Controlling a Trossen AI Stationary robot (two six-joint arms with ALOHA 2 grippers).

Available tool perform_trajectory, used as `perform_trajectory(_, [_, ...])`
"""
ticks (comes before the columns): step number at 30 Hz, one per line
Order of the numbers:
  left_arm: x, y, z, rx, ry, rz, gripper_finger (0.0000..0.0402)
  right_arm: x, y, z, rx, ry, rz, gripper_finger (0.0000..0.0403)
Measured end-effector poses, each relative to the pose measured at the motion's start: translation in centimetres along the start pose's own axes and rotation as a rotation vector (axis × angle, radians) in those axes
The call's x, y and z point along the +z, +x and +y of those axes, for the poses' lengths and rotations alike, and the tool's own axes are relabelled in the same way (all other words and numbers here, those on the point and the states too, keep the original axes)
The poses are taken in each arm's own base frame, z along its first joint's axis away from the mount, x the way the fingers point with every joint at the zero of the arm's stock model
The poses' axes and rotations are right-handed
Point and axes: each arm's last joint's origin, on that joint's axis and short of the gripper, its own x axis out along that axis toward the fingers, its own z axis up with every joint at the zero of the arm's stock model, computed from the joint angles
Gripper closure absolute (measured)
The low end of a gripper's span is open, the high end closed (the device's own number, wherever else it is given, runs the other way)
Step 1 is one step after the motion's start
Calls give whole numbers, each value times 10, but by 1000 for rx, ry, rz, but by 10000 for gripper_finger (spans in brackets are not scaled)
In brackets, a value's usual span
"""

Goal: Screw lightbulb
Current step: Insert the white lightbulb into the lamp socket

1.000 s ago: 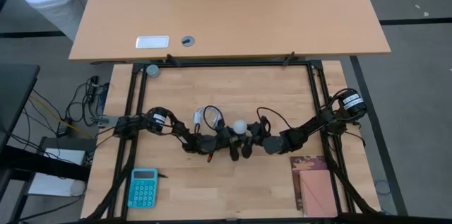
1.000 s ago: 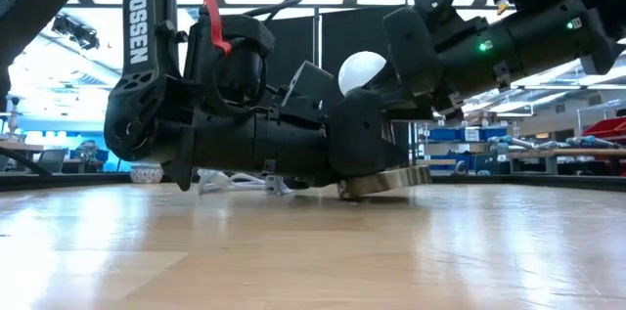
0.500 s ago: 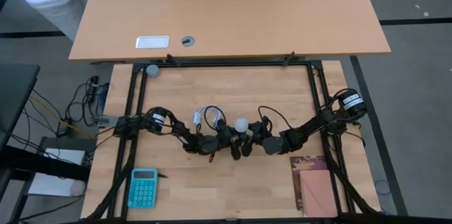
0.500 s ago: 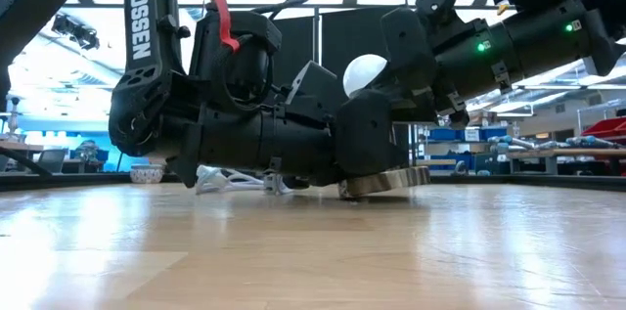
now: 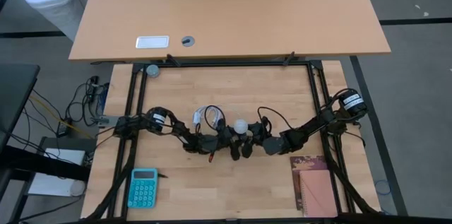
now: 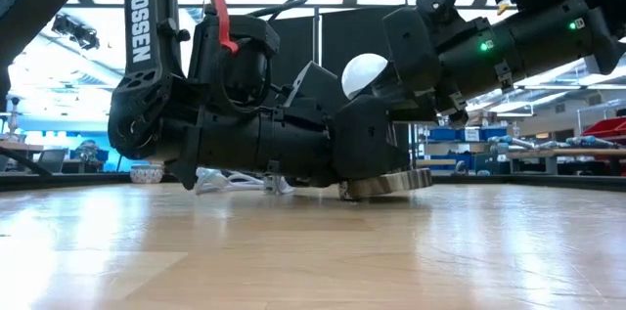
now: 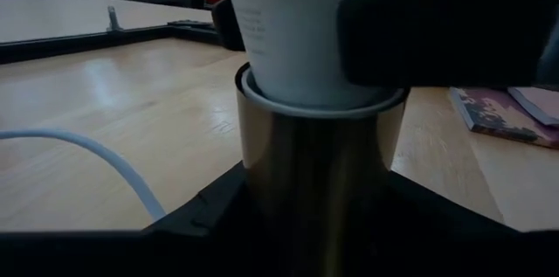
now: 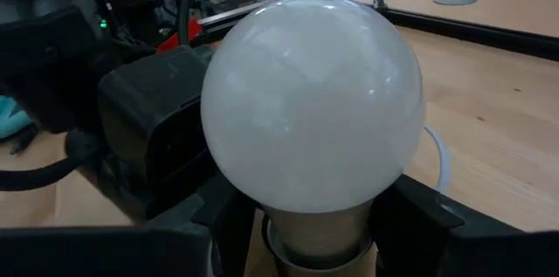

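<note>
The lightbulb (image 8: 313,102) sat upright in the round metal socket (image 7: 321,159) near the middle of the table (image 5: 282,90), its neck already down inside the socket's rim. The left tool (image 5: 232,145) was clamped on the socket from one side, holding it against the wood, while the right tool (image 5: 247,145) gripped the bulb at its neck, just under the globe.

The main risk, as I judged it, was cross-threading: in the low view the socket (image 6: 386,183) looked slightly tilted, one edge lifted off the table, so a turn made off-axis could jam the thread. A slack hold by the left tool would let the socket spin with the bulb (nothing would then tighten). Too hard a squeeze on the neck could crack the bulb, and the white cable (image 7: 105,159) lying beside the socket might wind up or snag if the socket rotated.
</note>
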Motion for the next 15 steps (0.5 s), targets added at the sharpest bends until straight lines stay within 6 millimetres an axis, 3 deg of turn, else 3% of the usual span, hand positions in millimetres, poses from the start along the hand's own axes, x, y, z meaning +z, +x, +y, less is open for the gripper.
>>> perform_trajectory(11, [0,1,0,-104,45,13,203,0,-1,2,66,-8,28,131])
perform_trajectory(15, [1,1,8,-184,48,32,203,-1,-2,4,83,-20,36,101])
